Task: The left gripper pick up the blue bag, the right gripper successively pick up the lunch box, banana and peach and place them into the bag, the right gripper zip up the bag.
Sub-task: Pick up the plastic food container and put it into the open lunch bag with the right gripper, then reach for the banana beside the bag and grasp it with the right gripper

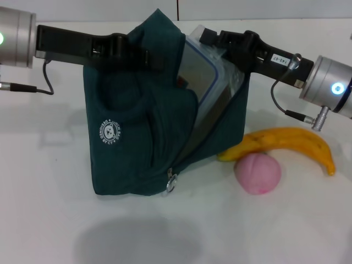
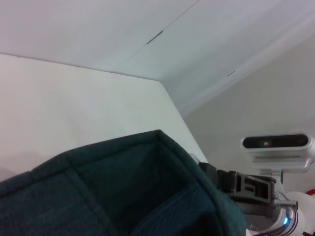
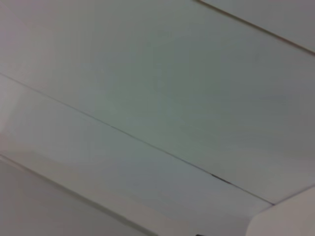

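Peach (image 1: 257, 173) at 5 o'clock; I see right gripper (image 1: 212, 37) holding lunch box (image 1: 206, 74) half in bag (image 1: 148, 126), could snag the rim.

A small white round logo (image 1: 109, 131) is seen on the front of the blue bag (image 1: 132, 159); lettering is printed around its ring, but the words cannot be read. A small white label (image 1: 280, 60) is carried on the right arm, just behind the right gripper (image 1: 212, 37); dark characters are printed on it, too small to be made out. Nothing legible is shown in either wrist view.
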{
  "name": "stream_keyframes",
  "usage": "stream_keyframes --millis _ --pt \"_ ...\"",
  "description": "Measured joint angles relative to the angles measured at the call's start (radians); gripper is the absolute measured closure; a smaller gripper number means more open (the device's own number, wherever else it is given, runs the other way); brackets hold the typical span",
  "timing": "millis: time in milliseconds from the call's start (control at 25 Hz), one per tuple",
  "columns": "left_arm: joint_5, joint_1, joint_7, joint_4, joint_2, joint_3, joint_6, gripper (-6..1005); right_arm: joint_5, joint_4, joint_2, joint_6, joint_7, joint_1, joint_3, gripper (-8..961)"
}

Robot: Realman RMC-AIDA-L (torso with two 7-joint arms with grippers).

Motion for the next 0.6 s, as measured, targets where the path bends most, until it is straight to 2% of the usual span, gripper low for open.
stream_keyframes --millis 360,600 --pt "-0.002 0.016 0.001 0.000 0.001 -0.002 0.002 946 0.029 -0.036 -0.001 -0.025 -0.062 -0.017 0.007 744" --pt "-0.002 0.022 0.003 0.000 0.006 -0.006 0.000 946 0.028 -0.046 -0.010 -0.076 -0.116 -0.047 0.059 592"
